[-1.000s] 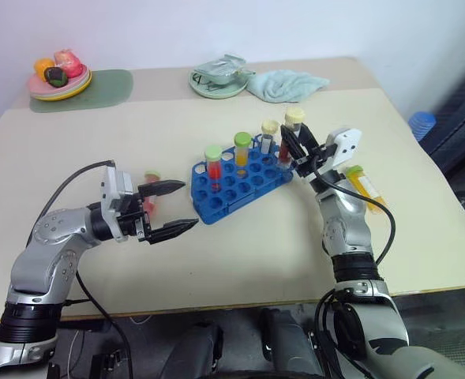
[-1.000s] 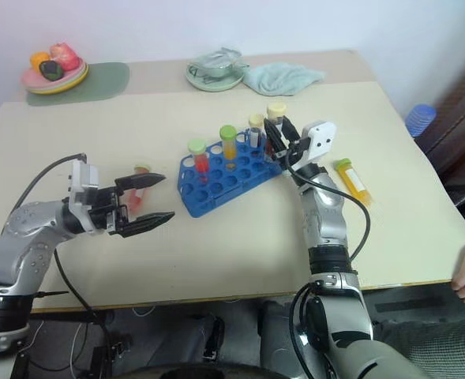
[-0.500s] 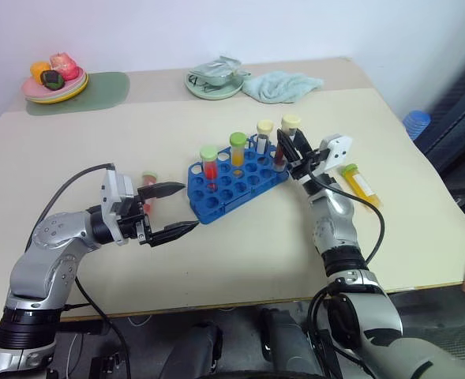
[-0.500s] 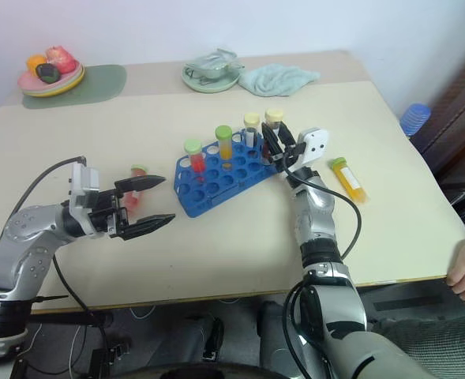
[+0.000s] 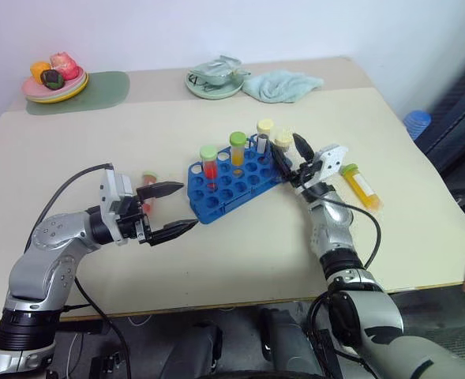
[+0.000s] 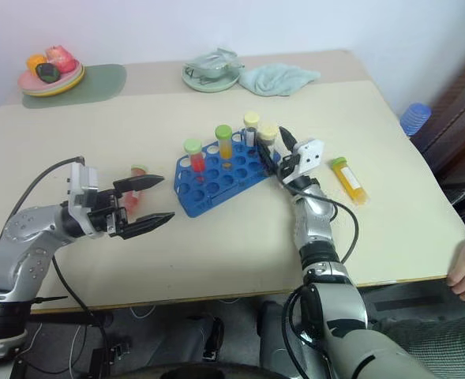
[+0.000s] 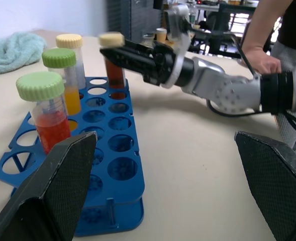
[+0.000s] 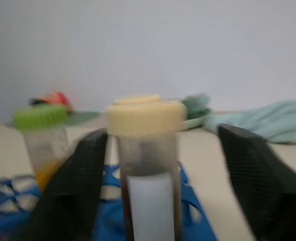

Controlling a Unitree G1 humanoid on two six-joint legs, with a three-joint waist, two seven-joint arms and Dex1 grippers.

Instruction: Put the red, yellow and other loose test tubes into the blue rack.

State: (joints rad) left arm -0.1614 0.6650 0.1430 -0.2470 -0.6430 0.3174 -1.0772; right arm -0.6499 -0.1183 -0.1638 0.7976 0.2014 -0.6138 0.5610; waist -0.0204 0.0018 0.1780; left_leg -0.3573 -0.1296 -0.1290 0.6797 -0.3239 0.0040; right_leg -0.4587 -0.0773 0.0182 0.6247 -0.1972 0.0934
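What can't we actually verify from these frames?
- Pinkish-red tube with pale green cap: the open left pincer hides part of it in the head views; whether it lies flat is unclear.
- Dark brown tube with cream cap: blurred in the right wrist view, between the open right pincer's fingers; seating depth in the bright blue plastic rack unreadable.
- Yellow tube with green cap: its label is too small to read.

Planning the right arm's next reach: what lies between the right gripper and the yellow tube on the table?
Bare tabletop, seen in both eye views, separates right gripper from yellow tube.
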